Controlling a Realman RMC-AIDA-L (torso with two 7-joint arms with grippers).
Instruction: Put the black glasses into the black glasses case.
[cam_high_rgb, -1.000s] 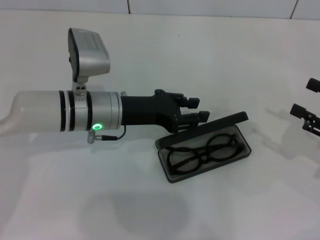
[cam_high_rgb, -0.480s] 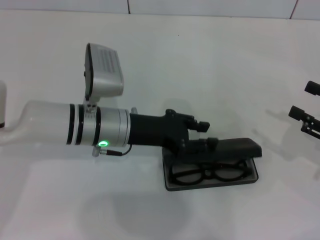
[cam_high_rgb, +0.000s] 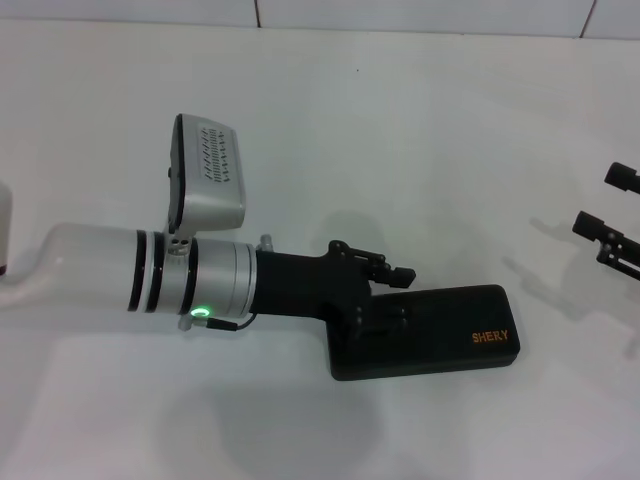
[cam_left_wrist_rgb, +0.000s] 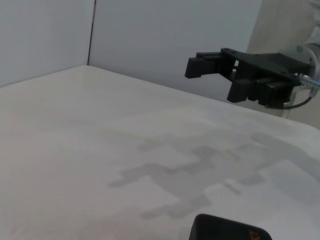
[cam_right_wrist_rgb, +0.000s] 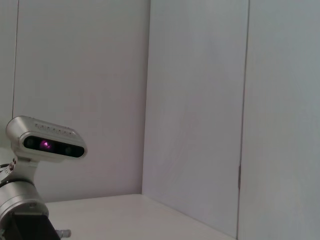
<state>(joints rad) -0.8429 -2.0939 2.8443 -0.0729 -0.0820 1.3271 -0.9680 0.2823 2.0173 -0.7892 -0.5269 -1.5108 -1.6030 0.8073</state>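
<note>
Left gripper (cam_high_rgb: 385, 295) jaws spread, resting on the black glasses case (cam_high_rgb: 440, 343), 9 o'clock end; apparently shut. Press evenly, lift straight.

A smooth, matte white desk (cam_high_rgb: 420, 130) fills the head view, with soft grey shadows lying on it. Pale, flat wall panels (cam_right_wrist_rgb: 195, 110) stand behind it, split by thin dark vertical seams and meeting the desk's far edge.

You see white table (cam_high_rgb: 420, 120), matte surface. Lying directly on it: black glasses case (cam_high_rgb: 440, 345), lid closed flat, orange lettering facing up, toward your right side.
</note>
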